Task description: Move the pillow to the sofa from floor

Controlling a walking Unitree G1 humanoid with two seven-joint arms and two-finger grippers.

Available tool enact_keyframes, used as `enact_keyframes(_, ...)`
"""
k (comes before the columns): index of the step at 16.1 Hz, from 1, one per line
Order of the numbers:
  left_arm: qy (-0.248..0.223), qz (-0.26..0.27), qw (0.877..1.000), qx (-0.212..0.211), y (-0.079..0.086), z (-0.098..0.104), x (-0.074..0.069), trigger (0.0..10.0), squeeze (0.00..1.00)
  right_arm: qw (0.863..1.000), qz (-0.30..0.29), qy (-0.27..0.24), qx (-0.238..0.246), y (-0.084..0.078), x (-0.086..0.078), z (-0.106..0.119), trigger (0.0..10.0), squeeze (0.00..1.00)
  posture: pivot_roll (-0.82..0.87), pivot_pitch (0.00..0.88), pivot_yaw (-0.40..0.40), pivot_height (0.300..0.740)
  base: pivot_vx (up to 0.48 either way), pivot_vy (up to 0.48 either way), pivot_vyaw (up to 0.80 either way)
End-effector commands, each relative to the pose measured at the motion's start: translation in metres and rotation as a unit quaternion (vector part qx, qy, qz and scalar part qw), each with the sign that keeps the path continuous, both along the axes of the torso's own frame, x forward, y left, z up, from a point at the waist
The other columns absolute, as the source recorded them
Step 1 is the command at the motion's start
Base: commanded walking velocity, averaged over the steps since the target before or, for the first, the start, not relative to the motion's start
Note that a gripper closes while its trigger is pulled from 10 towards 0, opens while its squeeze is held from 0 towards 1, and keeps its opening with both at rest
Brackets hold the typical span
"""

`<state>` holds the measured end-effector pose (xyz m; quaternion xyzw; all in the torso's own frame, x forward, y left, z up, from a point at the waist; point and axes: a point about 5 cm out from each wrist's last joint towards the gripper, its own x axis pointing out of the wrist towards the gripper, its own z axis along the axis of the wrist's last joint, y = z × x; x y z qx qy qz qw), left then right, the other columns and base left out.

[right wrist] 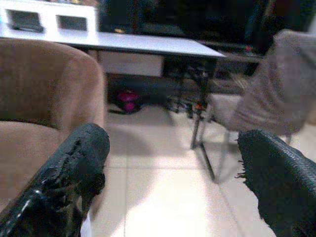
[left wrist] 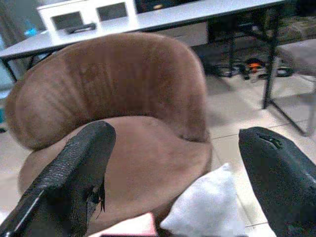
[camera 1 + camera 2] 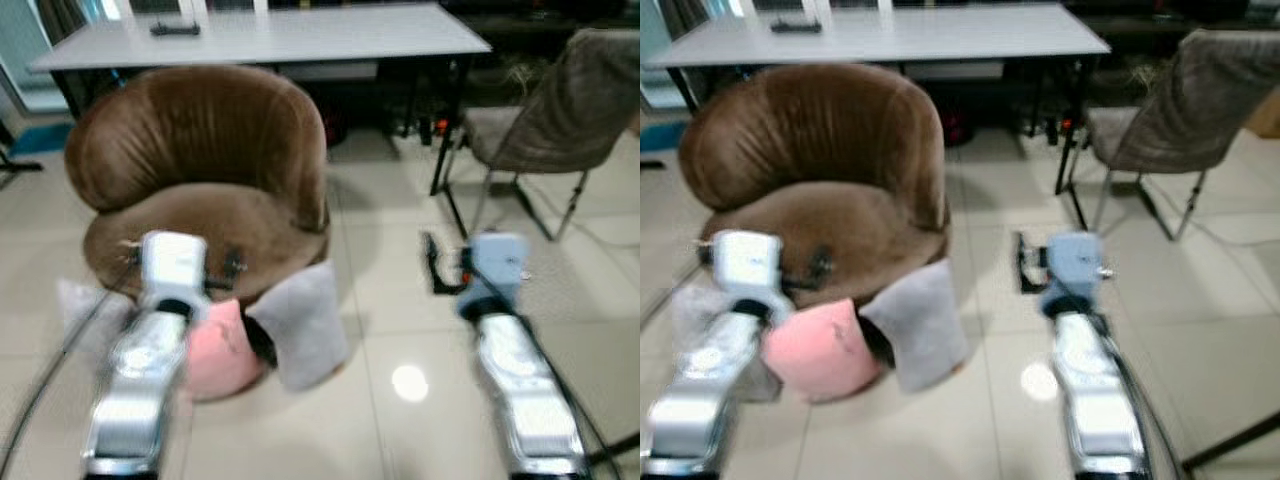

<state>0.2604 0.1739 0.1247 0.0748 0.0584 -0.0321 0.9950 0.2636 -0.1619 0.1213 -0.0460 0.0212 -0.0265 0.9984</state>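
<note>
A pink pillow (image 3: 222,352) lies on the tiled floor, leaning against the front of the brown round sofa (image 3: 200,150). A grey pillow (image 3: 305,325) stands beside it on the right, and another grey pillow (image 3: 82,308) lies to the left. My left gripper (image 2: 175,138) hovers open over the sofa's front edge, just above the pink pillow, with nothing between its fingers. Off to the right of the sofa, over bare floor, my right gripper (image 1: 170,140) is open and empty too. My left arm hides part of the pink pillow.
A long grey table (image 3: 270,35) stands behind the sofa with a dark flat item (image 3: 175,28) on it. At the right is a chair (image 3: 570,100) with a grey cover and metal legs. Cables lie under the table. Open floor (image 3: 400,420) stretches between my arms.
</note>
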Motion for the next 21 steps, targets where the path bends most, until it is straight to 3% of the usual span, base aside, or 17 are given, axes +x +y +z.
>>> enact_keyframes(1,-0.005,0.015,1.000,0.014,0.0103,0.0038,0.0009,10.0,0.00,1.000,0.022,0.003,0.020,0.0127,0.0030,0.0034,10.0,0.00,-0.06,0.000,0.024,0.740,0.394,0.000,0.00)
enact_keyframes(5,-0.006,0.013,1.000,0.017,0.0106,0.0049,0.0017,10.0,0.00,0.999,0.039,-0.008,0.008,0.0173,0.0049,0.0055,10.0,0.00,-0.06,0.000,0.030,0.740,0.393,0.000,0.60)
enact_keyframes(8,-0.006,0.015,1.000,0.017,0.0112,0.0048,0.0004,10.0,0.00,0.998,0.036,0.003,0.042,0.0175,0.0048,0.0032,10.0,0.00,-0.06,0.000,0.028,0.740,0.394,0.000,0.00)
enact_keyframes(13,-0.012,0.017,0.999,0.024,0.0129,0.0046,0.0009,10.0,0.00,1.000,0.024,0.005,0.019,0.0149,0.0038,-0.0001,10.0,0.00,-0.07,0.000,0.030,0.740,0.388,0.000,0.00)
enact_keyframes(15,-0.012,0.016,0.999,0.026,0.0136,0.0049,0.0004,10.0,0.00,0.998,0.034,0.013,0.056,0.0148,0.0030,-0.0031,10.0,0.00,-0.07,0.000,0.034,0.740,0.379,0.000,0.00)
enact_keyframes(19,-0.012,0.014,0.999,0.029,0.0133,0.0048,-0.0007,10.0,0.00,1.000,0.022,-0.003,0.001,0.0112,0.0042,-0.0027,10.0,0.00,-0.06,0.000,0.033,0.740,0.373,0.000,0.00)
enact_keyframes(21,-0.006,0.021,0.999,0.032,0.0142,0.0033,-0.0010,10.0,0.00,0.999,0.030,-0.010,0.016,0.0123,0.0055,-0.0009,10.0,0.00,-0.06,0.000,0.033,0.740,0.309,0.000,0.00)
